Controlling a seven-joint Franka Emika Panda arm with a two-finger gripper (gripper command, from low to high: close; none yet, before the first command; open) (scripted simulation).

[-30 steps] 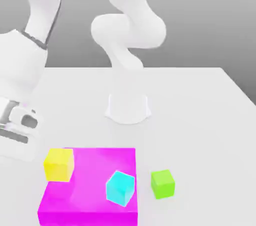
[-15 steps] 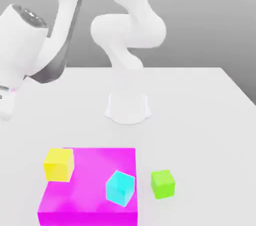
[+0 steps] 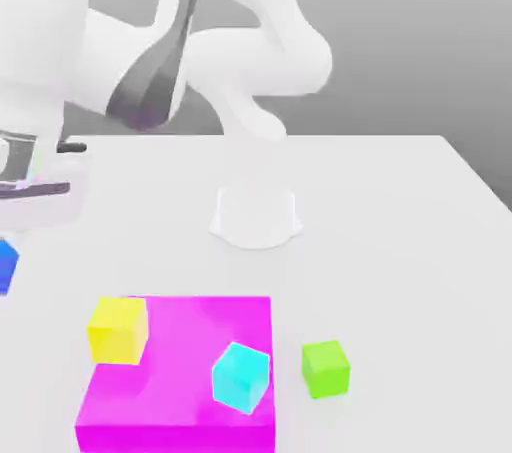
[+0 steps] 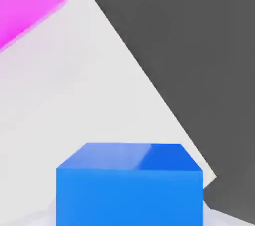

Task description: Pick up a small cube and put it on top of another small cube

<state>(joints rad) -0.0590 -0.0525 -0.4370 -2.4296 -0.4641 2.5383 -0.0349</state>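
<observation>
Pinching one small, plain bright blue cube (image 4: 129, 195), the white two-finger gripper (image 4: 129, 215) is seen at the exterior view's left. Two cubes, one yellow (image 3: 117, 332) and one cyan (image 3: 240, 378), are borne by one flat magenta block (image 3: 185, 371); one small green cube (image 3: 326, 369) is set beside it on the white table (image 3: 400, 241).

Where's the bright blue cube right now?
In the exterior view, the bright blue cube sits at the left edge, beneath the robot's hand and up and left of the yellow cube.

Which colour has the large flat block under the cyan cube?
Magenta, best seen in the exterior view.
</observation>
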